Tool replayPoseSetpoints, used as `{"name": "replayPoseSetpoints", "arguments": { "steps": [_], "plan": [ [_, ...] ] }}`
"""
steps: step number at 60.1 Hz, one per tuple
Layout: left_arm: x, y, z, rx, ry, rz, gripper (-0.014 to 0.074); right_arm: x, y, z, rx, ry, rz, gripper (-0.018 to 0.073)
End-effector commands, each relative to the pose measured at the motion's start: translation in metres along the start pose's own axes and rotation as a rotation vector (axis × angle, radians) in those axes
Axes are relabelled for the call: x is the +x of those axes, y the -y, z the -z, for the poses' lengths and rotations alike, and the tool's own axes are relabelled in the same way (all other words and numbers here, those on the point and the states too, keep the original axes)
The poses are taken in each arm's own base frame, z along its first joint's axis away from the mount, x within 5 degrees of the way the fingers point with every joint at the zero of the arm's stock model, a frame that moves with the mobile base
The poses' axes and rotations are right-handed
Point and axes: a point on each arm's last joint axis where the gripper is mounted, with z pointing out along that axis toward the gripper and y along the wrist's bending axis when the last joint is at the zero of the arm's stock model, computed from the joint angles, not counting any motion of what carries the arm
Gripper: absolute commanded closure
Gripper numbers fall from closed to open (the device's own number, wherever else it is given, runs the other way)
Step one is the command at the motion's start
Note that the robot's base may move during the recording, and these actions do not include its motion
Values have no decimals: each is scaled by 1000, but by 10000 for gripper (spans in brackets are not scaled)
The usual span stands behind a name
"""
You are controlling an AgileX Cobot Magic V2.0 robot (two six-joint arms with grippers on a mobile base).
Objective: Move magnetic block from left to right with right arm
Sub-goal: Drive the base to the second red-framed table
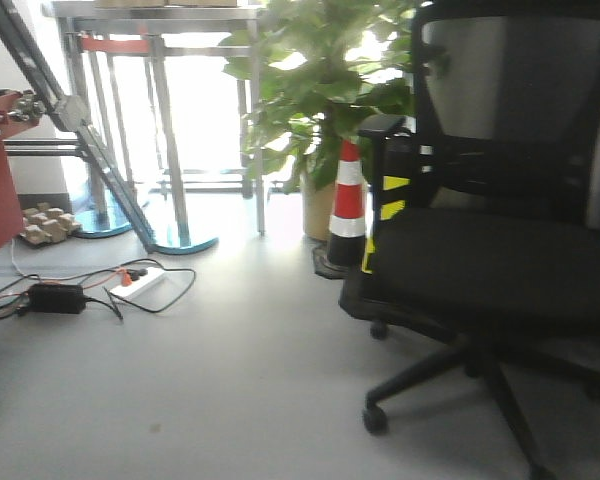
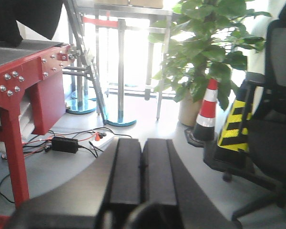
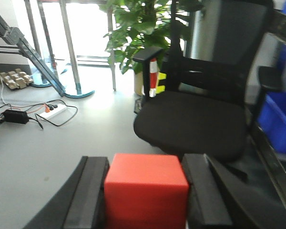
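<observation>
The magnetic block (image 3: 146, 192), a plain red-orange cube, fills the gap between the two black fingers of my right gripper (image 3: 145, 188) in the right wrist view. Both finger pads press against its sides, and it hangs above the grey floor. My left gripper (image 2: 142, 164) shows in the left wrist view with its two black pads together and nothing between them. Neither gripper nor the block appears in the front view.
A black office chair (image 1: 500, 255) stands at the right, with an orange-white cone (image 1: 348, 205) and a potted plant (image 1: 315, 90) behind it. A red metal table (image 2: 19, 71) is at the left. Cables and a power strip (image 1: 145, 282) lie on the floor. Blue bins (image 3: 276, 119) sit far right.
</observation>
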Motion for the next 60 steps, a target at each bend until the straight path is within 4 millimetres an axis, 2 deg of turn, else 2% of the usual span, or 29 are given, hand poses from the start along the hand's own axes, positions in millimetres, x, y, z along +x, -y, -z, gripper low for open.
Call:
{"name": "replayPoseSetpoints", "arguments": {
  "steps": [1, 60],
  "plan": [
    [-5, 0, 1, 6, 91, 5, 713, -16, -1, 1, 0, 100, 13, 419],
    [-5, 0, 1, 6, 91, 5, 713, -16, -1, 1, 0, 100, 13, 419]
  ]
}}
